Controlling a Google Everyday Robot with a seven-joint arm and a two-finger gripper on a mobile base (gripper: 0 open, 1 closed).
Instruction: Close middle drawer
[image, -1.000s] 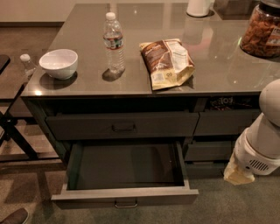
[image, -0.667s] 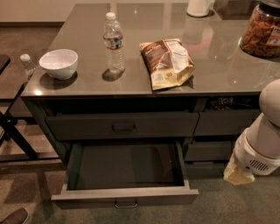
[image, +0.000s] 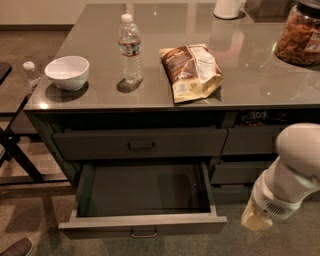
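Closing not begun: the wide dark grey middle drawer sits pulled fully out. Our tool hangs right of it, apart; we can't tell its opening.

Glossy grey countertop, brownish carpeted floor, black folding frame at left.

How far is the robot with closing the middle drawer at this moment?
Done: nothing yet. The middle drawer stands pulled far out from the cabinet, its inside open to view.
In hand: the gripper hangs low to the right of the drawer front, apart from it and from the handle.
Left: bring the gripper to the front and push the drawer in under the closed drawer above.
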